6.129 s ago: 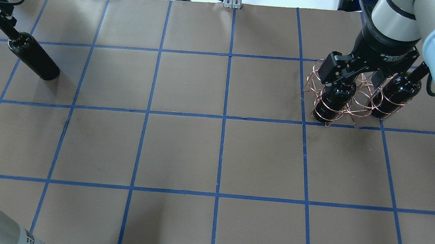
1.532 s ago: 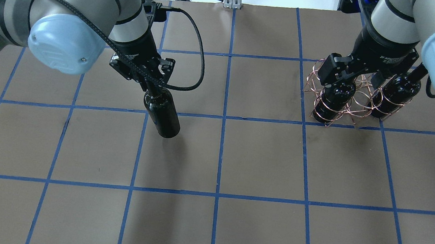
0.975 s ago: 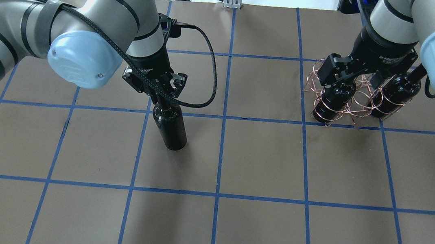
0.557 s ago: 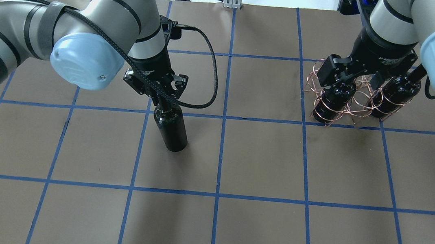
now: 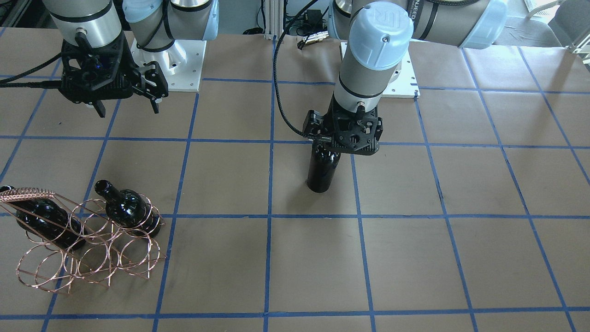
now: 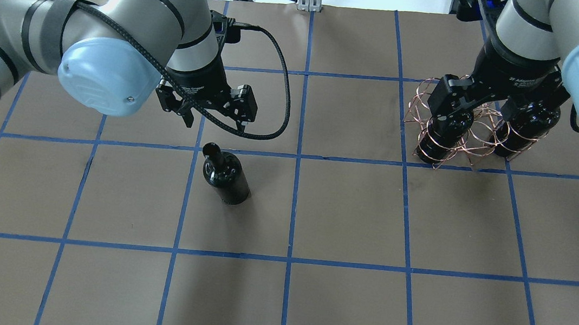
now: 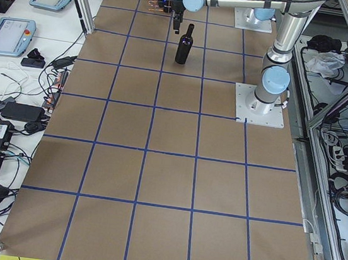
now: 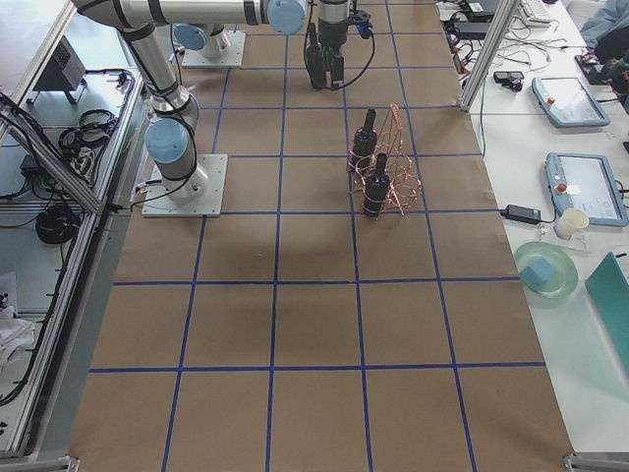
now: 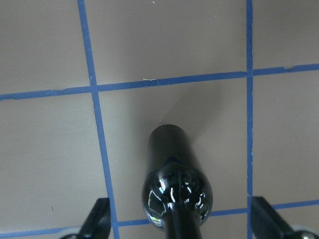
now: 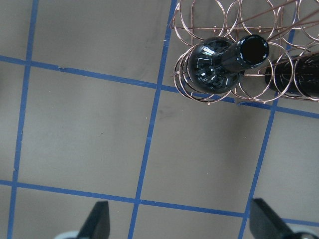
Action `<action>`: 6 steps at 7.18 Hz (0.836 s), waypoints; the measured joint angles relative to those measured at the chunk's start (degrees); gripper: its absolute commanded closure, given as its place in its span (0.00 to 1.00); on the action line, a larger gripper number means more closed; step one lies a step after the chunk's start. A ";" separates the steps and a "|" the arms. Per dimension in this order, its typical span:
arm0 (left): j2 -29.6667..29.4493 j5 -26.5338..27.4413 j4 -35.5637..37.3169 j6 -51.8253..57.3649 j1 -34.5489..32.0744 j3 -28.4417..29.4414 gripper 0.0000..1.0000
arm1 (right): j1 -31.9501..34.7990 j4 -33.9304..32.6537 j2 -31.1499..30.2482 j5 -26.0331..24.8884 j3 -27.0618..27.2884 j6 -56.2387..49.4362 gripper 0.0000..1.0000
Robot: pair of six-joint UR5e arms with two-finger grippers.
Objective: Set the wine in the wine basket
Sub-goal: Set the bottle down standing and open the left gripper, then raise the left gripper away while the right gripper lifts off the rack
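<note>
The bottle (image 6: 225, 174) stands upright on the table (image 6: 349, 213), left of centre and well apart from the basket (image 5: 27, 192) at the robot's right. The left gripper (image 6: 215, 117) hangs just beside its neck, jaws spread wide, holding nothing. The right gripper (image 5: 126, 109) hovers beside the basket, likewise spread and empty.

On my left wrist feed the wine (image 9: 172, 149) runs off the bottom edge between the jaws, its mouth unseen, and from the front the left gripper (image 5: 343, 143) covers its neck.
</note>
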 measured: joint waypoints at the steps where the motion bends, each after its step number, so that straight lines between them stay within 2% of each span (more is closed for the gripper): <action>1: 0.20 0.20 -0.64 0.15 1.17 2.38 0.00 | 0.16 -0.29 0.00 0.05 -0.08 0.84 0.00; 3: 0.17 0.45 -1.87 1.61 6.95 7.06 0.00 | 1.95 -0.68 0.17 0.41 -0.32 5.11 0.00; 6: 0.35 1.49 -2.72 9.26 18.56 9.18 0.00 | 6.27 -2.00 1.19 0.30 -0.66 9.67 0.00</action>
